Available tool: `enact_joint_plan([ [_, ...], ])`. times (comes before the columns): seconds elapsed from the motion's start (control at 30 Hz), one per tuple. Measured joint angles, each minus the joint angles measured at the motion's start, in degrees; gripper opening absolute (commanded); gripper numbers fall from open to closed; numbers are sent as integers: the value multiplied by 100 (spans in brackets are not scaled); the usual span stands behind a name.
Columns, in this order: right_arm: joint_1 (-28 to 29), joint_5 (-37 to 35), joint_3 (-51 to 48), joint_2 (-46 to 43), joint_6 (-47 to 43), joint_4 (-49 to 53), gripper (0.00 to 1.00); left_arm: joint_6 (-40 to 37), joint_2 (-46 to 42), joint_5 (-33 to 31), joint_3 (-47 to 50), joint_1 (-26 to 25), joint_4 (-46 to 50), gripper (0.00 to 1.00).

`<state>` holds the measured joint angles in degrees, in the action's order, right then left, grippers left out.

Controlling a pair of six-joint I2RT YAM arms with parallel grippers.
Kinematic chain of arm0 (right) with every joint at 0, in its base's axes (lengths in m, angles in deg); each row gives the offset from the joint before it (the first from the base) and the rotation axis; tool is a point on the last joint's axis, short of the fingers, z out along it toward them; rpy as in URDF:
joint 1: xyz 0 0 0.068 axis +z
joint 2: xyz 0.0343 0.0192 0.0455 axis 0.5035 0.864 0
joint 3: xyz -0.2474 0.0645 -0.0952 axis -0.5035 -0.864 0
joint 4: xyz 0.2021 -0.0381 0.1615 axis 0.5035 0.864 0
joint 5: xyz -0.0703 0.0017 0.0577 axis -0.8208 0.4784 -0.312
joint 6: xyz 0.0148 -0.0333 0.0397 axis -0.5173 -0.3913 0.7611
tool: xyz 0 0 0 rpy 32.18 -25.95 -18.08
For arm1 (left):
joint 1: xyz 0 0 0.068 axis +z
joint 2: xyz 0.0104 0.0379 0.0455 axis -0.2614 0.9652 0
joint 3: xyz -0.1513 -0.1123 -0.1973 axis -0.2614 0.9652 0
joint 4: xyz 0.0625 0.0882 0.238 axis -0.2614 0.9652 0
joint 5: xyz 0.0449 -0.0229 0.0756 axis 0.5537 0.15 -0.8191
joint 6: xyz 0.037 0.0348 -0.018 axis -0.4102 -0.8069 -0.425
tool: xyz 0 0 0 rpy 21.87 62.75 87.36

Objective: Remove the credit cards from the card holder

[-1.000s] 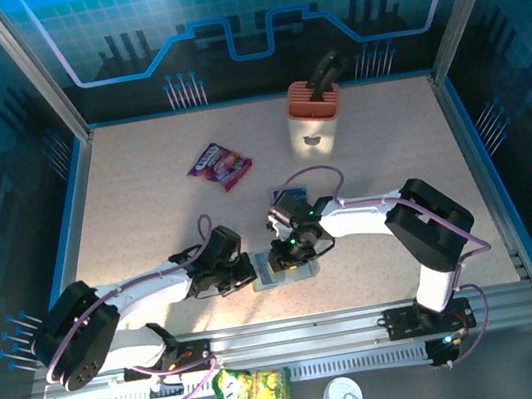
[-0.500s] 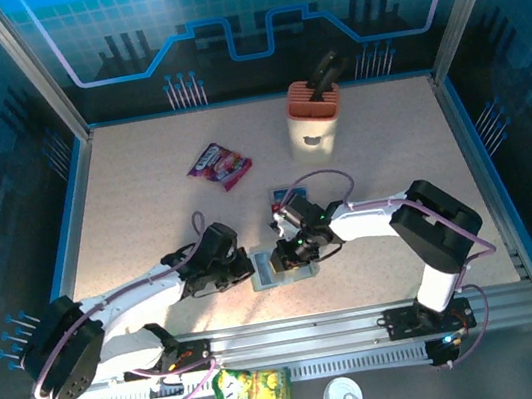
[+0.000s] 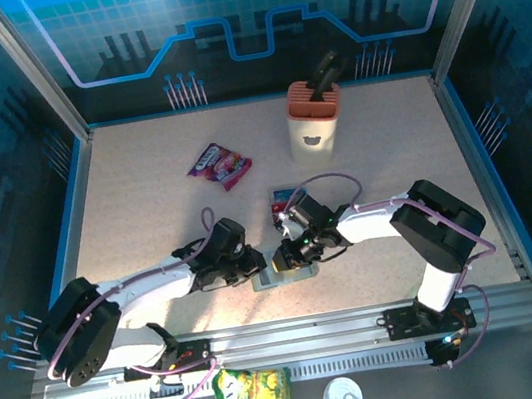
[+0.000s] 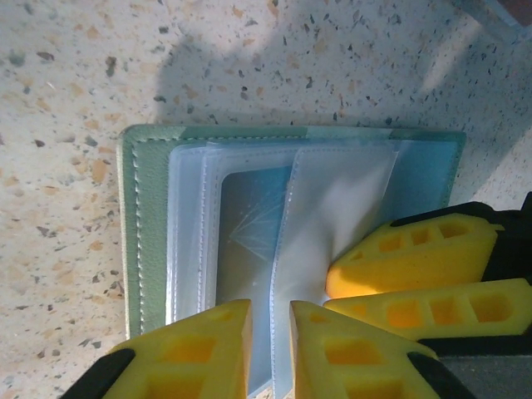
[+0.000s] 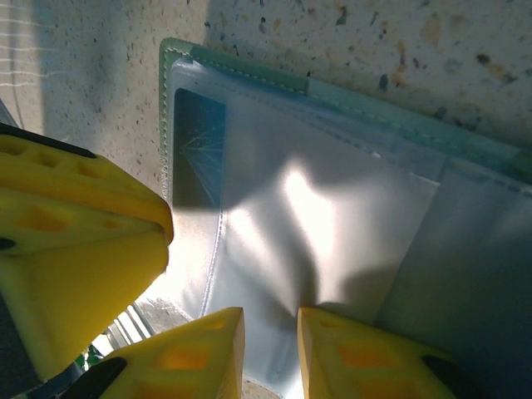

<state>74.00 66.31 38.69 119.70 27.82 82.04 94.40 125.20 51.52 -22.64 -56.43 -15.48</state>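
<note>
One card holder [image 4: 249, 216] open; perhaps one card [image 3: 282, 200].

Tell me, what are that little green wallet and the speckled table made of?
The card holder looks like soft grey-green leather or imitation leather, matt, with a stitched edge; its pocket panels seem glossy clear plastic, catching glare. The table looks like speckled stone-effect laminate, though real stone is possible.
</note>
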Motion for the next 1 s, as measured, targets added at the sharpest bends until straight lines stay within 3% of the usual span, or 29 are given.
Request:
enact_joint_plan([
  [0.57,-199,398,-275,0,63,-485,24,24,503,254,-101,0,-474,28],
  [1.0,-297,612,-496,-22,223,-907,24,177,627,391,-116,0,-704,14],
])
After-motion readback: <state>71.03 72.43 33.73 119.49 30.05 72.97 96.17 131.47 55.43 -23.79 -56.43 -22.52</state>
